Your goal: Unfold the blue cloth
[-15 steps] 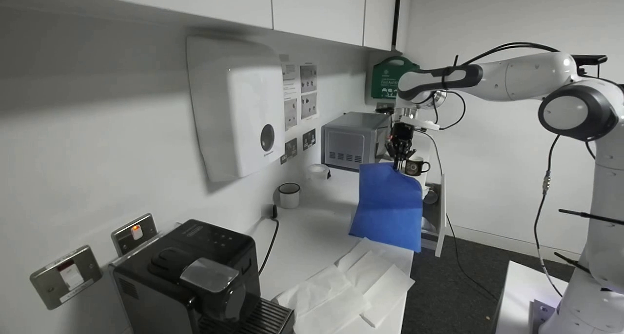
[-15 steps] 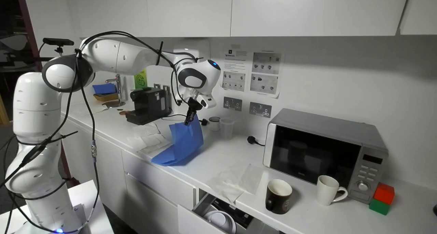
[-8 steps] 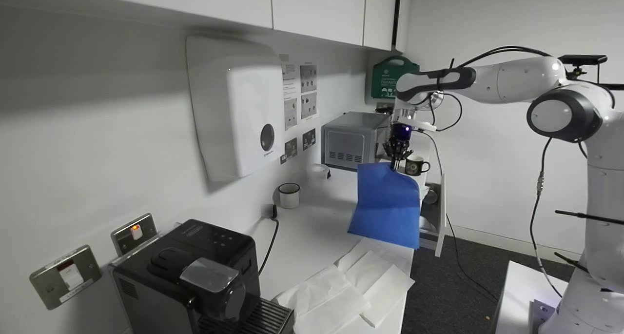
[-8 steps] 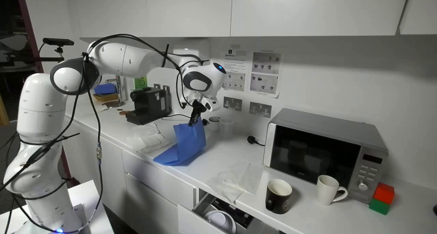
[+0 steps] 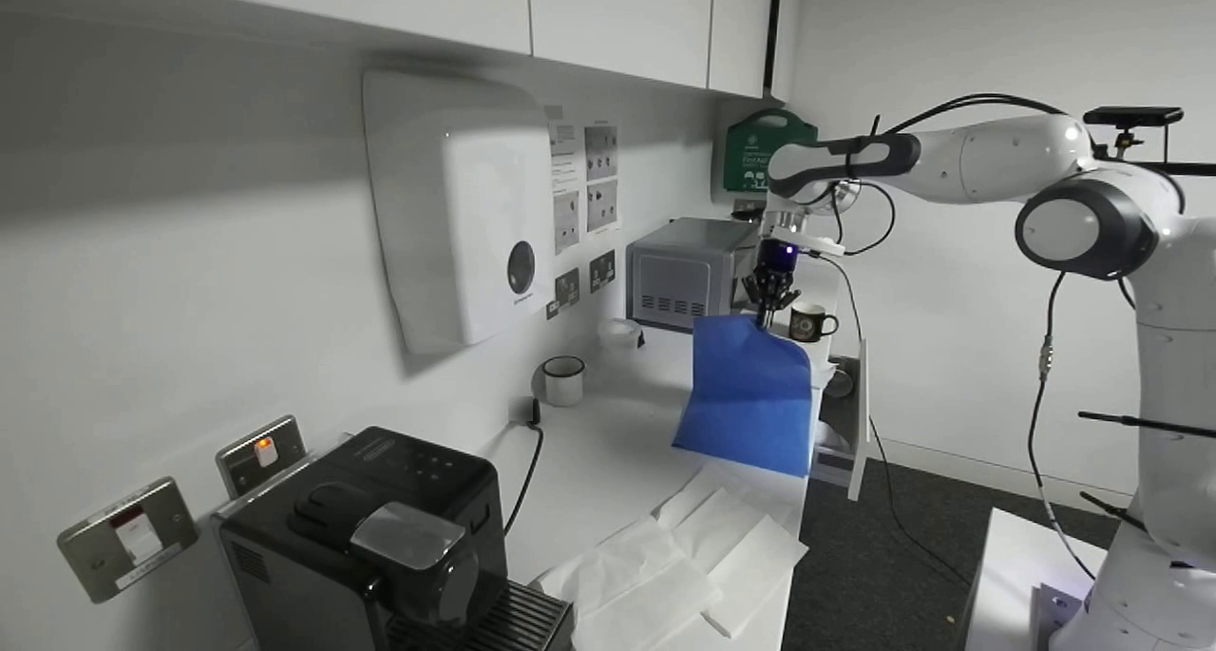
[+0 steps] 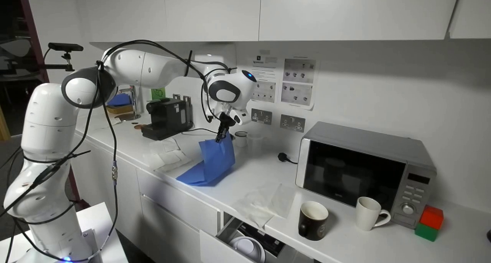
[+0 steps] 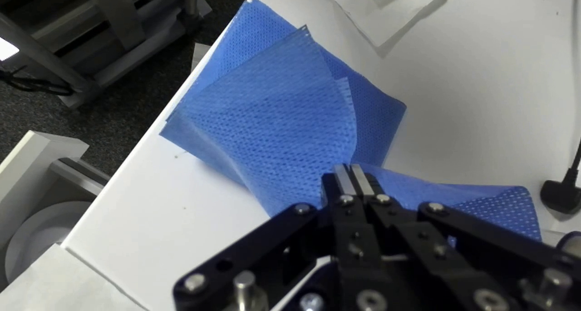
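White arm (image 6: 155, 71) arching from left in exterior view, wrist (image 6: 232, 88) angling down, jaws pinching blue cloth (image 6: 216, 159) over worktop (image 6: 264, 169).

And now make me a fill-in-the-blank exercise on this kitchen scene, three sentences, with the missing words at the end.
1. The cloth gripped in the shut jaws is coloured ____.
2. Directly under the red block sits another block, coloured ____.
3. The drawer holding white crockery is ____, not shut.

Missing words: blue; green; open.
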Robot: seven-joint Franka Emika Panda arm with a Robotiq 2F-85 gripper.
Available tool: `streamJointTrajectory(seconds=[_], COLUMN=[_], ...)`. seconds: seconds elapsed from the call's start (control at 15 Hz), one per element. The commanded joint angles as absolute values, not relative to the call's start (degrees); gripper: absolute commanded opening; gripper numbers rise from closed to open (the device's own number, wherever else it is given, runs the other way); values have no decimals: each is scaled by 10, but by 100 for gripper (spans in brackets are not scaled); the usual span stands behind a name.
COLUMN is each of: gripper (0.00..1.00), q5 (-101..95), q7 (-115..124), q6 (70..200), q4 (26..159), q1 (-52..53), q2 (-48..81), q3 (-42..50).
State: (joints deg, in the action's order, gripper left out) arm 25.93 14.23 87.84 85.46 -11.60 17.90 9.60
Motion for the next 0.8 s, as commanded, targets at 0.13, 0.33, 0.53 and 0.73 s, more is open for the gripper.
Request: streamJointTrajectory(seconds=[0.13,0.33,0.53,0.73], gripper=[0,0,0,0], q5=[249,243,223,216], q7=[102,58,7,-22], q6=[908,928,957,977], q4=[834,840,848,850], q1=[-135,-144,-148,-152], q2=[202,208,211,215], q3=[99,100,99,97])
